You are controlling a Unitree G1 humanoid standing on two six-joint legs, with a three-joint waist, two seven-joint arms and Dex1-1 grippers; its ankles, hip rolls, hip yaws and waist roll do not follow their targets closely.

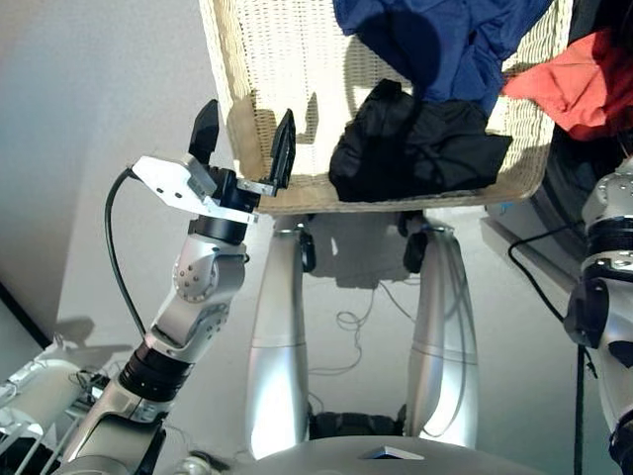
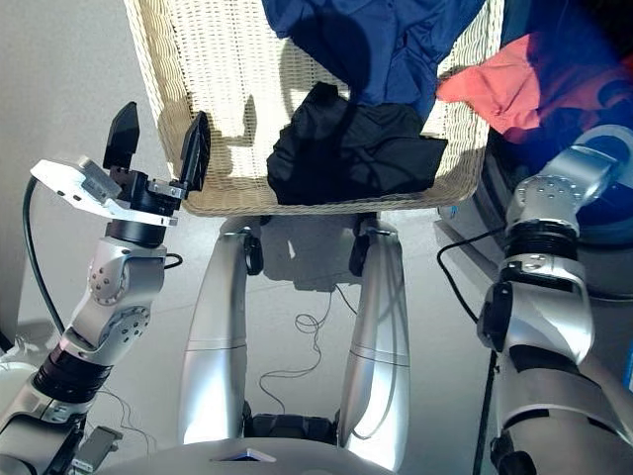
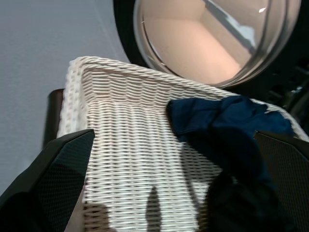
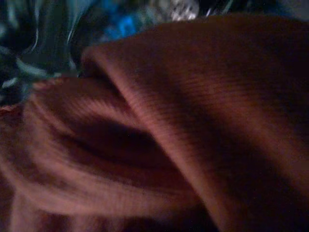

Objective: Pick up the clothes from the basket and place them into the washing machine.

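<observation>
Left gripper hovers at the near left corner of the basket, jaws spread, holding nothing. Black garment sits bunched against the near rim; navy garment lies just behind it, overlapping. Coral-red garment hangs past the basket's right edge toward the washing machine, whose porthole door sits just behind the basket. Your right gripper isn't visible; red cloth fills its wrist view, so I cannot tell its jaw state. Step in hand, by my read: carrying the red piece to the drum. Next you'd need to clear the drum rim, then release. Pale smooth floor, loose cables on it
</observation>
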